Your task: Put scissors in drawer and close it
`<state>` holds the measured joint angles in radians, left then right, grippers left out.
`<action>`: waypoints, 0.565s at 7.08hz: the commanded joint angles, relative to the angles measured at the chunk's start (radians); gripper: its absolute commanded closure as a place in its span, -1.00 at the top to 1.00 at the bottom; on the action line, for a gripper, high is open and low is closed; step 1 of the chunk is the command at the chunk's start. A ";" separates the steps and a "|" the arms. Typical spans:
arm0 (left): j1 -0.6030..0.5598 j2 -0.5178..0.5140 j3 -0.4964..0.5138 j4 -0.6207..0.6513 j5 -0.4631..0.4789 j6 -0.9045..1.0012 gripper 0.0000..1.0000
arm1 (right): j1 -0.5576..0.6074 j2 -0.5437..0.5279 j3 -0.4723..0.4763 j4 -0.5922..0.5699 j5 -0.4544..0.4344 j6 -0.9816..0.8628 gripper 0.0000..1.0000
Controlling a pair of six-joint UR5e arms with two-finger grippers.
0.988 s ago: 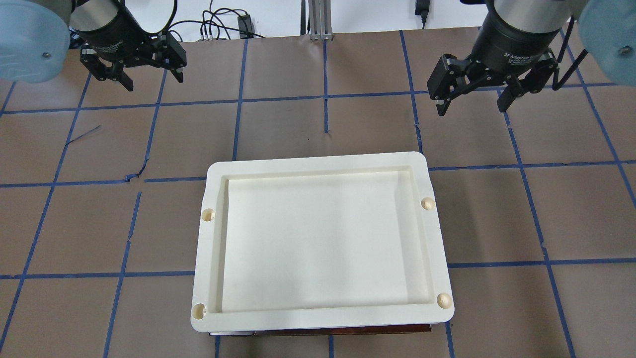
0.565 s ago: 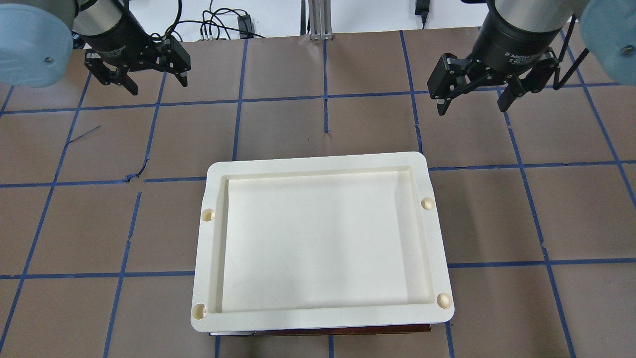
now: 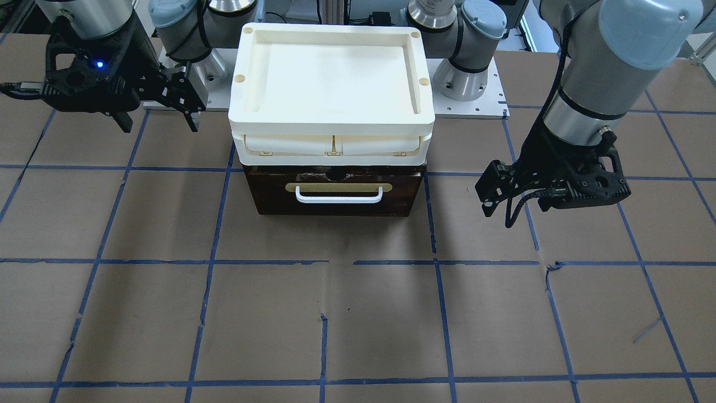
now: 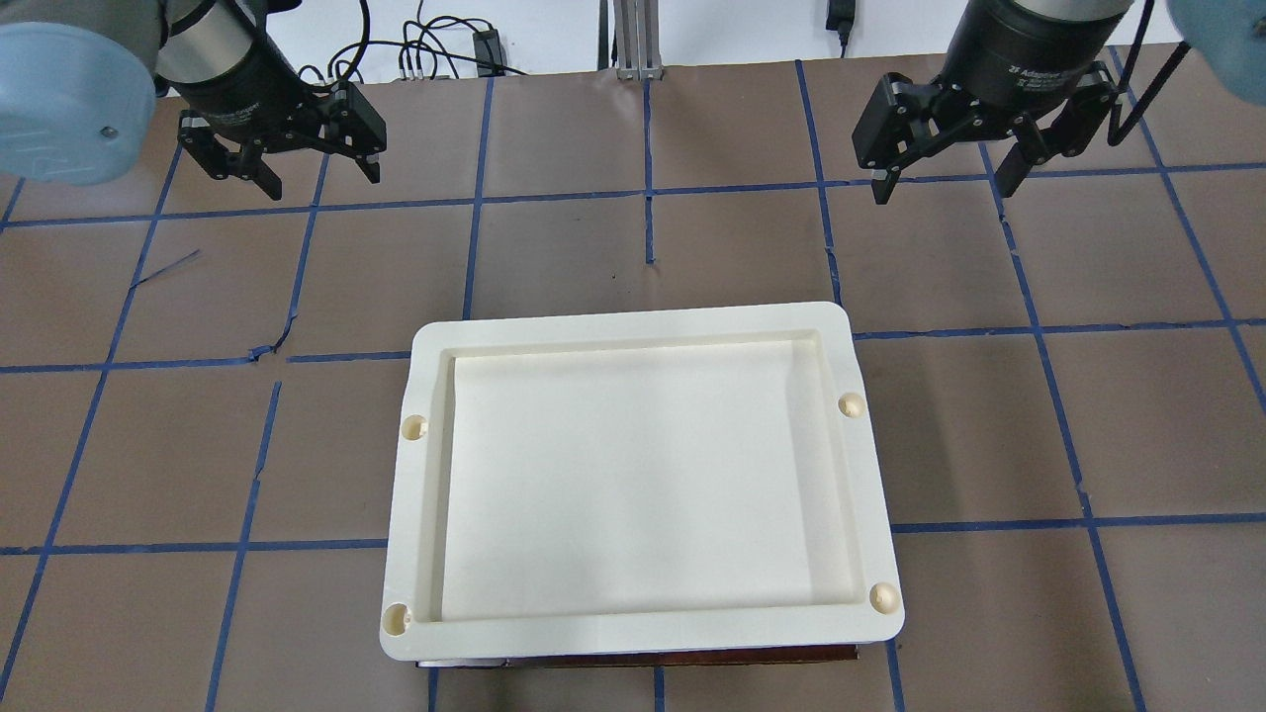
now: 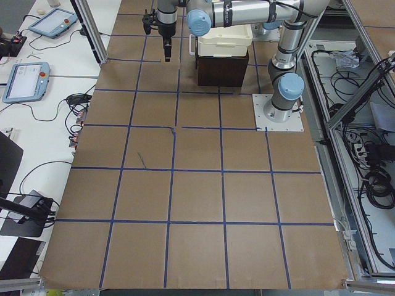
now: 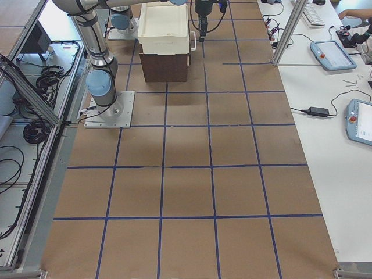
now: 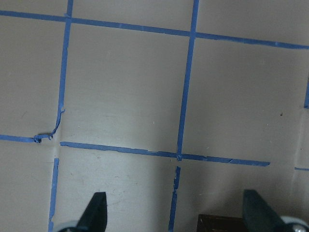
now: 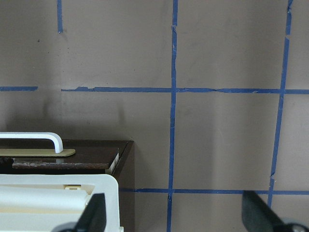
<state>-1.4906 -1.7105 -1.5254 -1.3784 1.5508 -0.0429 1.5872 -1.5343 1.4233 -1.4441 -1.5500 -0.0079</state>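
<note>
The drawer (image 3: 335, 193) is shut under the cream box, its dark brown front, brass plate and white bar handle (image 3: 339, 196) facing away from the robot. A corner of it shows in the right wrist view (image 8: 72, 154). The scissors are in no view. My left gripper (image 4: 318, 178) is open and empty above bare table, left of and beyond the drawer front; it also shows in the front view (image 3: 514, 208). My right gripper (image 4: 942, 188) is open and empty, up beside the box's right side (image 3: 158, 126).
The cream plastic tray-topped box (image 4: 633, 321) sits on the drawer's casing near the robot's base. Brown paper with a blue tape grid (image 3: 436, 262) covers the table. Cables and teach pendants lie beyond the table's far edge (image 5: 28, 80).
The left gripper has shifted slightly to the right in the overhead view. The right gripper has moved a little farther from the robot. Both stay open; the drawer has not moved.
</note>
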 commanded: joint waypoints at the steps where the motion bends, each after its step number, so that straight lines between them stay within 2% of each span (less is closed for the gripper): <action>1: 0.000 0.002 -0.002 0.001 0.000 0.000 1.00 | 0.004 0.003 0.003 0.004 -0.001 0.002 1.00; 4: 0.001 0.006 -0.005 -0.004 0.000 0.002 1.00 | 0.004 0.006 0.005 -0.004 0.001 0.002 1.00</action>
